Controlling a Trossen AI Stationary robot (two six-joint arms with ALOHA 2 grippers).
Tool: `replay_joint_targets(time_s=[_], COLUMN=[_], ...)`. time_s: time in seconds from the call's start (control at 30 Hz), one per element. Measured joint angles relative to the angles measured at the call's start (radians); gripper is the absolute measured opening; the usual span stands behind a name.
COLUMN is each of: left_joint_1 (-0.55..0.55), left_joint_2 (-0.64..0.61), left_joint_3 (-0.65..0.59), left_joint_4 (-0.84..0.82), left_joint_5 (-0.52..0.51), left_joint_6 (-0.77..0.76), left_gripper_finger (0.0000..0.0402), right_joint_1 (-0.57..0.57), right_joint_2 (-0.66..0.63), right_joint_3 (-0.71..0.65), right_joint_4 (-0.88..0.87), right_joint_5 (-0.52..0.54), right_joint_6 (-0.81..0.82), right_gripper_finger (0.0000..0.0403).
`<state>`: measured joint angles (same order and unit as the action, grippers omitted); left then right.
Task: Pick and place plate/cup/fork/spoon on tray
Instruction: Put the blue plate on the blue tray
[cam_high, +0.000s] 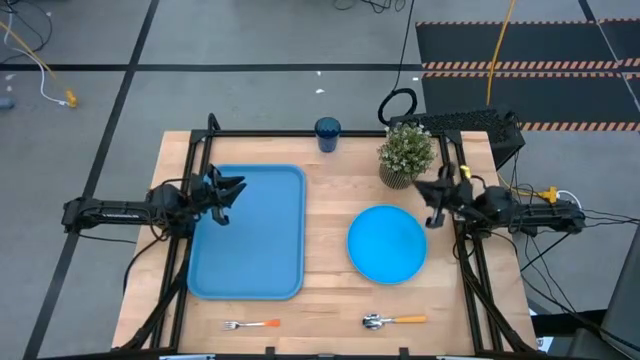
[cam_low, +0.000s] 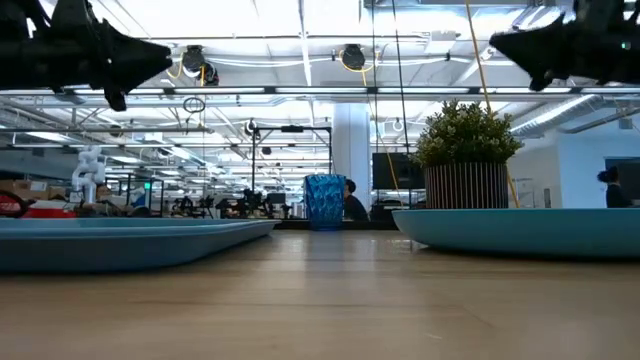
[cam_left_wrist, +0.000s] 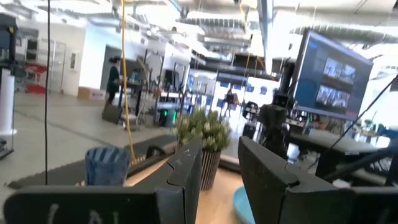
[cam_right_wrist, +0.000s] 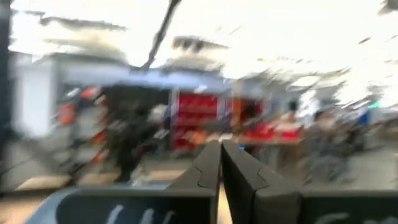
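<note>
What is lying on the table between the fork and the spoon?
Nothing; in the high view the stretch between the fork and the spoon is bare wooden table.

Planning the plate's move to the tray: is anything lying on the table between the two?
Nothing visible does. The plate sits right of the tray with only bare wood between them. The cup and plant stand toward the far edge, the fork and spoon near the front edge.
</note>
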<state>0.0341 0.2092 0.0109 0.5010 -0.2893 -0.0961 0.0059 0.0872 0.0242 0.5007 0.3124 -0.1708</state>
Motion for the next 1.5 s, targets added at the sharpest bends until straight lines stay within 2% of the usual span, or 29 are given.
replay_joint_targets(time_s=[0.1, 0.17, 0.3, 0.37, 0.47, 0.57, 0.67, 0.8, 0.93, 1.07, 1.13, 1.3, 1.5], left_joint_1=[0.000, 0.001, 0.021, 0.034, 0.044, 0.045, 0.045, 0.045, 0.043, 0.039, 0.028, -0.007, -0.040], left_joint_2=[0.000, 0.000, 0.000, 0.010, 0.050, 0.119, 0.216, 0.354, 0.501, 0.631, 0.675, 0.742, 0.796], left_joint_3=[0.000, 0.004, 0.091, 0.159, 0.277, 0.401, 0.514, 0.645, 0.729, 0.778, 0.785, 0.785, 0.785], left_joint_4=[0.062, 0.092, -0.026, -0.153, -0.352, -0.524, -0.628, -0.750, -0.858, -1.012, -1.057, -1.017, -0.920], left_joint_5=[0.000, 0.000, -0.022, -0.080, -0.141, -0.170, -0.181, -0.184, -0.172, -0.056, -0.031, -0.026, -0.026], left_joint_6=[0.042, 0.114, 0.195, 0.192, 0.172, 0.139, 0.120, 0.120, 0.124, 0.119, 0.100, 0.052, 0.072], left_gripper_finger=[0.0108, 0.0108, 0.0112, 0.0119, 0.0131, 0.0139, 0.0142, 0.0143, 0.0143, 0.0143, 0.0143, 0.0143, 0.0143], right_joint_1=[-0.007, -0.022, -0.063, -0.085, -0.112, -0.131, -0.135, -0.131, -0.092, -0.032, -0.010, 0.019, 0.036], right_joint_2=[0.045, 0.089, 0.234, 0.322, 0.491, 0.660, 0.803, 0.944, 1.023, 1.064, 1.073, 1.073, 1.069], right_joint_3=[0.006, 0.032, 0.151, 0.251, 0.441, 0.636, 0.786, 0.903, 0.954, 0.966, 0.966, 0.964, 0.871], right_joint_4=[0.108, 0.108, 0.061, -0.035, -0.303, -0.565, -0.790, -0.967, -1.103, -1.305, -1.405, -1.621, -1.639], right_joint_5=[0.086, 0.124, 0.161, 0.160, 0.158, 0.155, 0.150, 0.046, -0.058, -0.057, -0.057, -0.112, -0.159], right_joint_6=[-0.065, -0.076, -0.078, -0.080, -0.077, -0.030, -0.002, 0.059, 0.146, 0.269, 0.371, 0.714, 1.051], right_gripper_finger=[0.0037, 0.0055, 0.0084, 0.0094, 0.0104, 0.0107, 0.0107, 0.0107, 0.0107, 0.0107, 0.0107, 0.0107, 0.0107])
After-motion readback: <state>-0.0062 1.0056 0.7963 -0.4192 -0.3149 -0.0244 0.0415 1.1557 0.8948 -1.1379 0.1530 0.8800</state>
